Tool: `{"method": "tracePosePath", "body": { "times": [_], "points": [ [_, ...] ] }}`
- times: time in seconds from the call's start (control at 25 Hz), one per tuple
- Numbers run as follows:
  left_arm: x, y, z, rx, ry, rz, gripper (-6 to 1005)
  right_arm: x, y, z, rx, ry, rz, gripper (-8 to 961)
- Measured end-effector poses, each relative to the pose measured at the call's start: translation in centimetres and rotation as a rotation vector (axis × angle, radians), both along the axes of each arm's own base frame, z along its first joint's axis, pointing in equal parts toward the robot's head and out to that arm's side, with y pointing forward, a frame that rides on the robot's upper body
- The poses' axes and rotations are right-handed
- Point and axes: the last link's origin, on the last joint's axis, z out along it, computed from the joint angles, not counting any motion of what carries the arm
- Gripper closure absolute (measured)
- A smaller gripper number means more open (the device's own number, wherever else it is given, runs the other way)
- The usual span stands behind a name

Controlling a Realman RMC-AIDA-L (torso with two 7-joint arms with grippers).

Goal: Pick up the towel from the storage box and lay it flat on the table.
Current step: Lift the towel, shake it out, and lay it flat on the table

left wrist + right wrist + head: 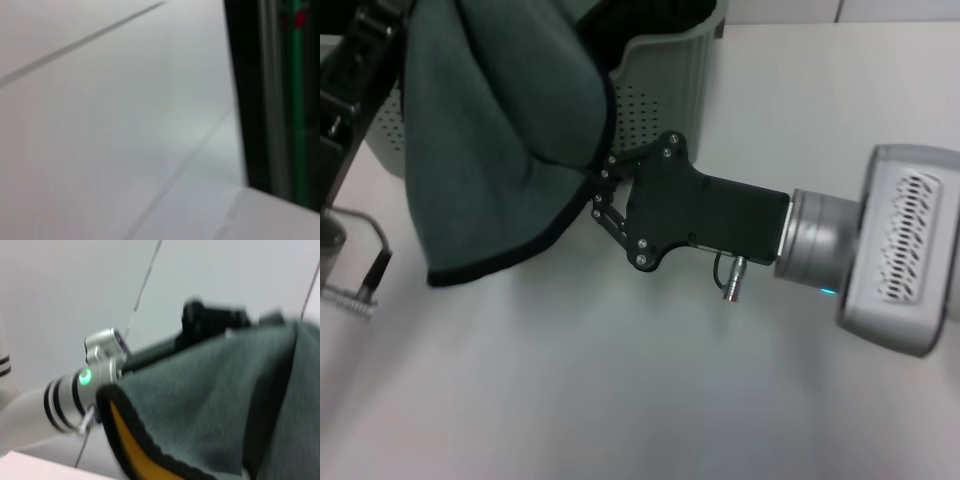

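Note:
The towel [490, 140] hangs in the air at the upper left, grey-teal face toward me, black border along its lower edge. The right wrist view shows it [210, 405] with a mustard-yellow strip underneath. My left gripper [212, 320] holds the towel's top; in the head view only the black left arm [355, 80] shows. My right gripper [597, 188] reaches in from the right and pinches the towel's side edge, its fingertips hidden in the fold. The grey-green storage box [670, 60] stands behind the towel on the white table [620, 380].
A grey cable with a metal plug [360, 285] hangs by the left arm at the left edge. The left wrist view shows only a white surface [110, 125] and a dark upright frame [275, 100]. Bare table lies in front of the box.

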Motion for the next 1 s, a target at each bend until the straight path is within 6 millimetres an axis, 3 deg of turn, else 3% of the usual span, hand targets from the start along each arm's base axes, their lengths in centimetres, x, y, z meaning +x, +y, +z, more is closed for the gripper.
{"method": "tracePosePath", "body": {
  "times": [0.24,0.4,0.44,0.48,0.6,0.76,1.0],
  "points": [
    [-4.9,-2.9,-0.9,0.034,0.140,0.256,813,-1.1,-1.8,3.9,0.102,0.028,0.068,950],
    [-6.5,-3.7,-2.2,-0.002,0.237,0.343,807,-2.7,-0.6,7.2,0.150,0.032,0.071,950],
    [-6.5,-3.5,-2.8,-0.027,0.272,0.340,780,-2.7,-0.6,7.2,0.150,0.032,0.071,950],
    [-6.3,-3.3,-3.4,-0.055,0.304,0.323,753,-3.9,0.7,8.7,0.164,0.047,0.063,950],
    [-5.2,-2.4,-5.2,-0.131,0.389,0.252,672,-5.9,2.3,10.2,0.175,0.043,0.063,949],
    [-3.7,-1.3,-7.3,-0.194,0.504,0.153,648,-8.5,3.8,11.3,0.207,0.016,0.052,949],
    [-3.9,-2.3,-7.7,-0.135,0.554,0.140,611,-11.1,4.6,12.1,0.258,-0.017,0.026,949]
  ]
}}
